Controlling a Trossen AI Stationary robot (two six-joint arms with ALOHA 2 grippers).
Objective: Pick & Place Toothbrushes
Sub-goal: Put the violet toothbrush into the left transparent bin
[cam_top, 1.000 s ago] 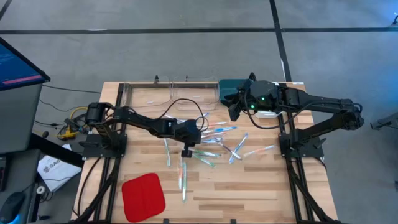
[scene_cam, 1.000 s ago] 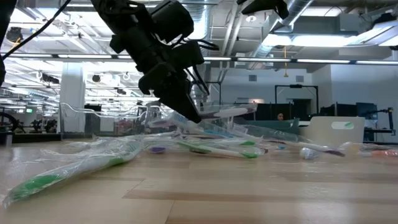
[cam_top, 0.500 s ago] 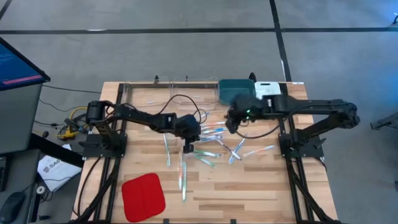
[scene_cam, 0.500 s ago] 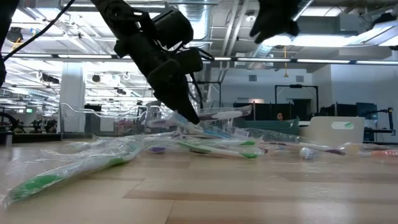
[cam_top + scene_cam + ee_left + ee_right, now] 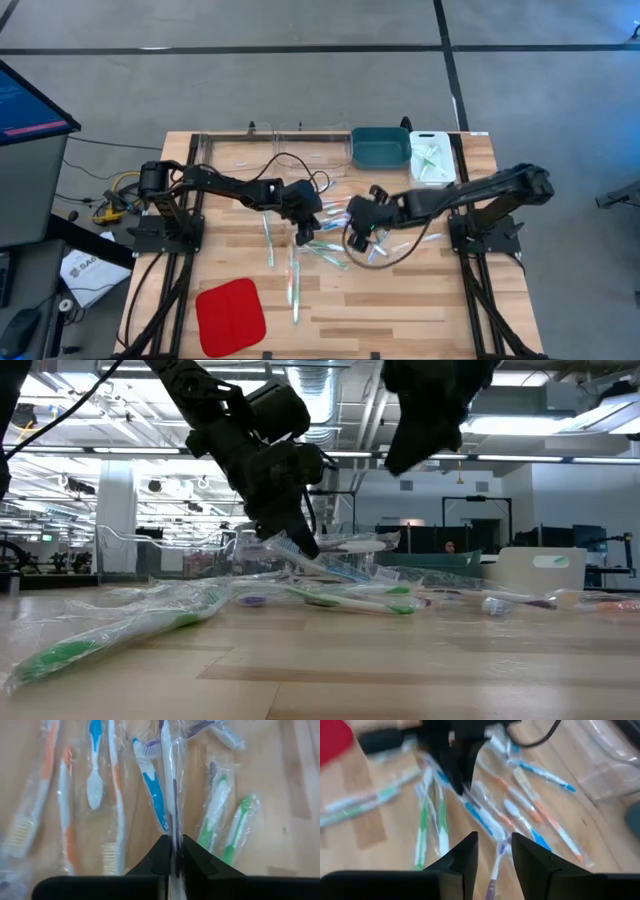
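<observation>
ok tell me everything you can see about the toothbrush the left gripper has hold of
The held toothbrush is a slim white brush with purple accents, sealed in a clear crinkly wrapper. The left gripper is shut on one end of it, and it runs straight out from the jaws. In the low view it is nearly level, its far end above the toothbrush pile near the table's middle.

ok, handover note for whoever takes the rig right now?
Left gripper: shut on a wrapped toothbrush, lifted off the pile mid-table.
Right gripper: fingers open, empty, above the pile.
Done: some toothbrushes lie in the white bin. The teal bin looks empty.
Left: most toothbrushes lie loose on the table; red pad untouched.
</observation>
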